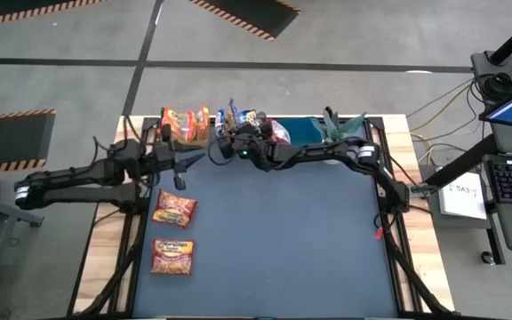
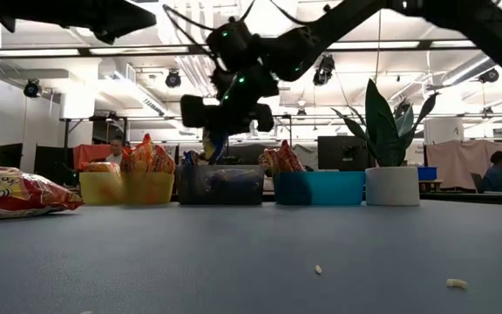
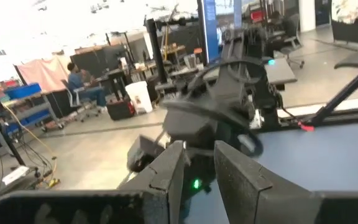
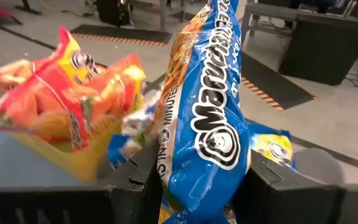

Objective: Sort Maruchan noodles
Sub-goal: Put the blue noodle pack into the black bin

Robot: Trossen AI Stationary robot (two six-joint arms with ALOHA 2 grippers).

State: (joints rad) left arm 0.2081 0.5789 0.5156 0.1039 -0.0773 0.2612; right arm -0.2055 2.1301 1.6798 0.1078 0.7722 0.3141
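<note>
My right gripper (image 4: 194,180) was clenched on a blue-and-yellow Maruchan packet (image 4: 207,106), which stood upright between the two fingers (image 4: 135,186); the wrist view showed its white lettering running up the wrapper. From above, this gripper hung at the far edge of the blue worktop (image 1: 274,240), over the middle grey bin (image 2: 220,185), and the low view put the packet above that bin's rim, clear of the worktop. My left gripper (image 1: 181,167) sat just beside the yellow-green bin (image 2: 122,187), over the worktop; its fingers (image 3: 166,174) stood a narrow gap apart with nothing seen between them, and whether to call it released or clenched I could not tell. The yellow-green bin held orange packets (image 1: 185,124) standing on end. The blue bin (image 2: 319,187) at the right of the row held a reddish packet (image 2: 281,160) that showed above its rim. Two more orange packets lay flat on the worktop's left side, one (image 1: 175,210) nearer the bins and one (image 1: 172,257) nearer the front edge. A potted plant (image 2: 390,157) in a white pot stood beside the blue bin.
</note>
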